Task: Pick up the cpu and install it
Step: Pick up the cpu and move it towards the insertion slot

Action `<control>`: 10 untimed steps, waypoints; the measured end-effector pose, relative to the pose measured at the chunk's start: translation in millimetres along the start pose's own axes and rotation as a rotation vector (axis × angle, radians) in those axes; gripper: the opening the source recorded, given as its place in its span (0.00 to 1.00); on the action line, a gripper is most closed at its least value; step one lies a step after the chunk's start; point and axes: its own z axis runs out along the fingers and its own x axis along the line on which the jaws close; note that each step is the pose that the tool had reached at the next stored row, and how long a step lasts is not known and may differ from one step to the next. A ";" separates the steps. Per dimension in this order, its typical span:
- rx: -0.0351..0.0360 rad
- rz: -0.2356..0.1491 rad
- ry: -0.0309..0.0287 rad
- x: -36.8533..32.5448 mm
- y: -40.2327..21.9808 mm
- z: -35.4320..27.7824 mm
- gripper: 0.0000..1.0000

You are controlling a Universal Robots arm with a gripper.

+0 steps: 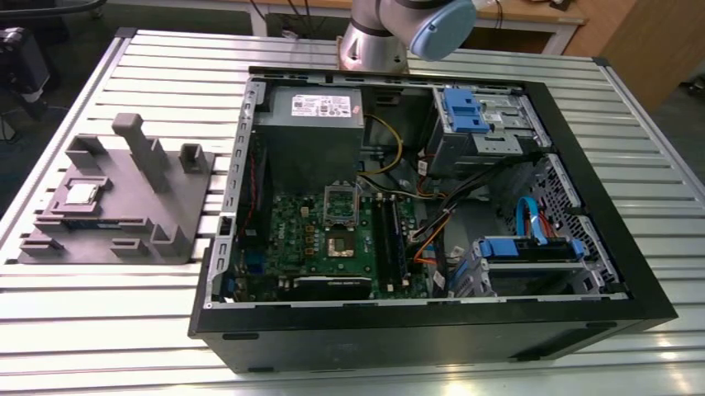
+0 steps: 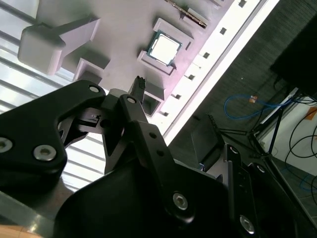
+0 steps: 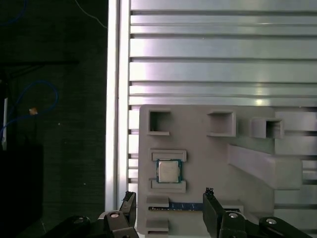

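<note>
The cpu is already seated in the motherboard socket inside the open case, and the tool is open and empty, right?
No. The cpu lies in a recess of the grey fixture on the table, as the first wrist view shows. The tool is indeed open and empty.

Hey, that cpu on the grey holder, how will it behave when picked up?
The cpu looks thin, flat and rigid, so probably won't flex or roll. Its smooth metal top may be slippery. Ridges of the grey holder flank it, so pushing sideways likely jams.
</note>
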 end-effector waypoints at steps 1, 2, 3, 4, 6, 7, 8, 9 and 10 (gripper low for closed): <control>0.0006 0.000 0.0005 -0.1 -0.1 1.9 0.64; 0.0008 0.000 0.0009 -0.1 -0.1 3.7 0.64; 0.0008 0.000 0.0015 0.0 -0.1 5.5 0.64; 0.0008 0.000 0.0023 0.0 -0.2 7.1 0.64; 0.0009 0.000 0.0029 0.0 -0.2 8.0 0.64; 0.0009 0.000 0.0030 -0.1 -0.2 8.0 0.64; 0.0009 0.000 0.0031 -0.1 -0.2 8.0 0.64; 0.0008 0.000 0.0030 -0.1 -0.2 8.1 0.64; 0.0008 0.000 0.0029 -0.1 -0.2 8.1 0.64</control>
